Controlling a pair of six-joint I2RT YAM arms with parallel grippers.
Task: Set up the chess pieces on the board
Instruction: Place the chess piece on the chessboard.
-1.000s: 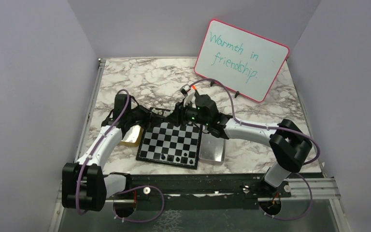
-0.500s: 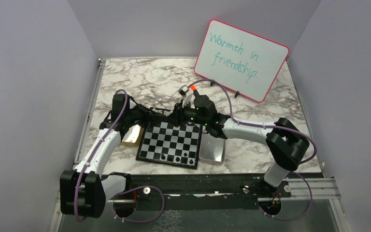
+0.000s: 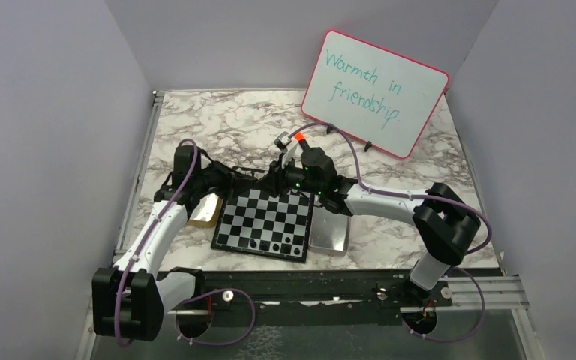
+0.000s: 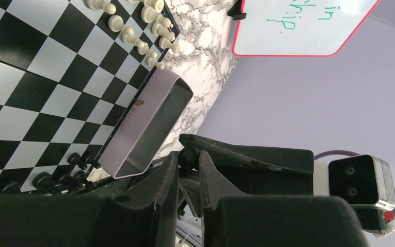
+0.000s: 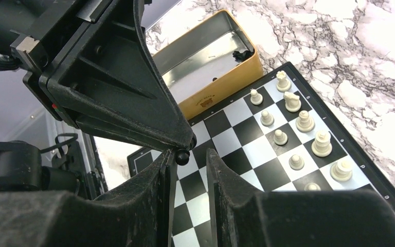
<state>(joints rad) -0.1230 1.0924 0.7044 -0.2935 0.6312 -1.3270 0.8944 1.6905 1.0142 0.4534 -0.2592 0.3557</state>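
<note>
The board (image 3: pixel 262 217) lies at the table's middle. White chess pieces (image 5: pixel 298 121) fill its far rows and a few black chess pieces (image 3: pixel 285 244) stand on its near rows. Above the far edge, my left gripper (image 4: pixel 187 157) is shut on a small black piece (image 4: pixel 187 153) at its fingertips. My right gripper (image 5: pixel 190 154) meets it tip to tip. That black piece (image 5: pixel 182 156) sits between the right fingers against one pad, with a gap to the other, so the right jaws stand open. In the top view, the left gripper (image 3: pixel 264 180) and the right gripper (image 3: pixel 279 176) overlap.
A gold tray (image 3: pixel 206 211) holding a black piece sits at the board's left edge. A silver metal tray (image 3: pixel 330 236) lies along its right edge. A red-rimmed whiteboard (image 3: pixel 375 91) leans at the back right.
The right jaws have narrowed a little around the black piece. The left gripper rose slightly over the board's far edge. The left grip is unchanged.
</note>
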